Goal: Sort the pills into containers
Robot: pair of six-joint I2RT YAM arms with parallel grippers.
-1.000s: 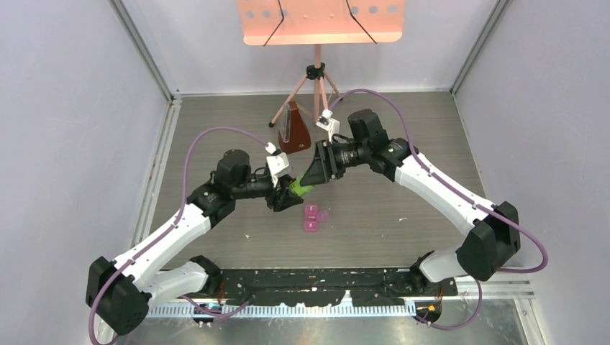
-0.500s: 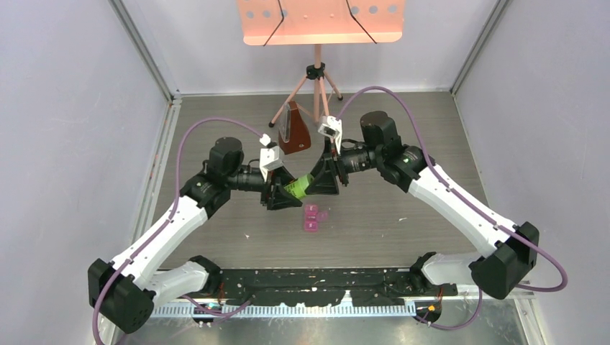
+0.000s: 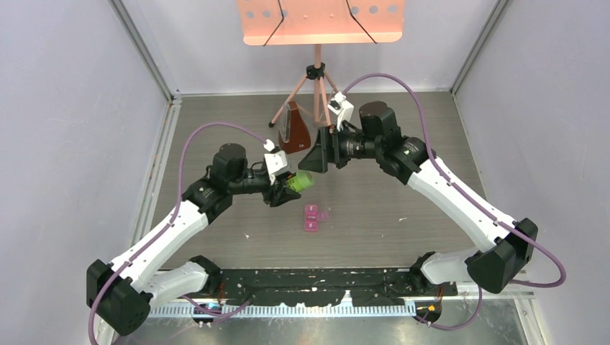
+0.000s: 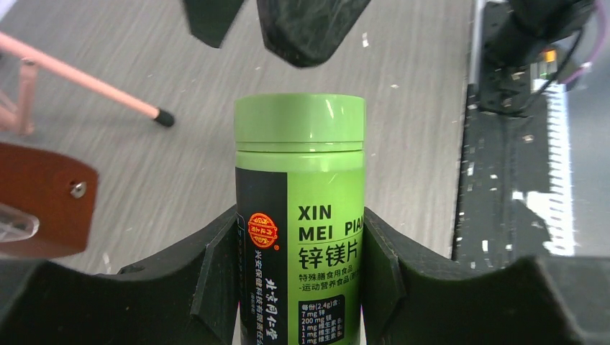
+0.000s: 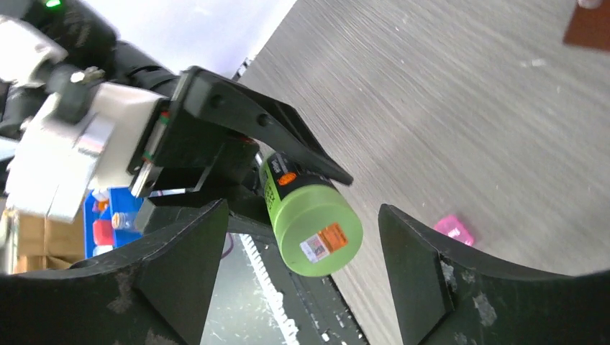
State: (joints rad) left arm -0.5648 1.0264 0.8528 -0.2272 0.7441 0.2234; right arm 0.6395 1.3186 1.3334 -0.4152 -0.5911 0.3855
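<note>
Pink pill box [image 3: 312, 217], near left end effector [image 3: 289, 189], apart, green bottle [image 3: 303, 180] gripped.

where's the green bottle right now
Top view, just left of centre: the bottle is held in the left fingers, just beyond the pink box.

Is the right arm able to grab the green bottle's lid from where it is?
Probably yes. The left gripper holds the green bottle in the air with its lid pointing at the right gripper, whose jaws stand open just in front of it, with nothing between.
</note>
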